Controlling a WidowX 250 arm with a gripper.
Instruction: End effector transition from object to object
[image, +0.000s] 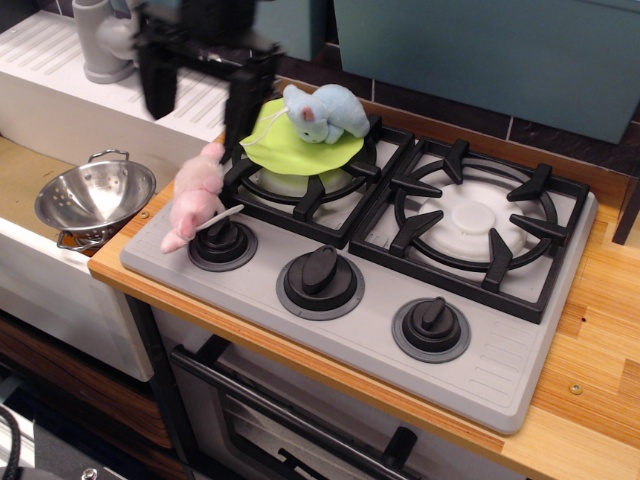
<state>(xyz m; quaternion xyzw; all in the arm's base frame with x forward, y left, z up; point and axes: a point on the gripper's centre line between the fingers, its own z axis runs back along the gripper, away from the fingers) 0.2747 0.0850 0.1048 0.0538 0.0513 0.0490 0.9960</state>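
My gripper (198, 98) is open and empty, blurred by motion, above the left edge of the stove. A light blue plush animal (325, 112) lies on a green plate (296, 143) on the rear left burner, to the right of the gripper. A pink plush toy (195, 195) lies on the stove's left edge, just below the gripper's fingers. The gripper touches neither toy.
A steel colander (92, 194) sits in the sink at the left. A grey faucet (105, 40) stands at the back left. Three black knobs (320, 275) line the grey stove front. The right burner grate (470, 220) is bare. A wooden counter (590, 330) borders the stove.
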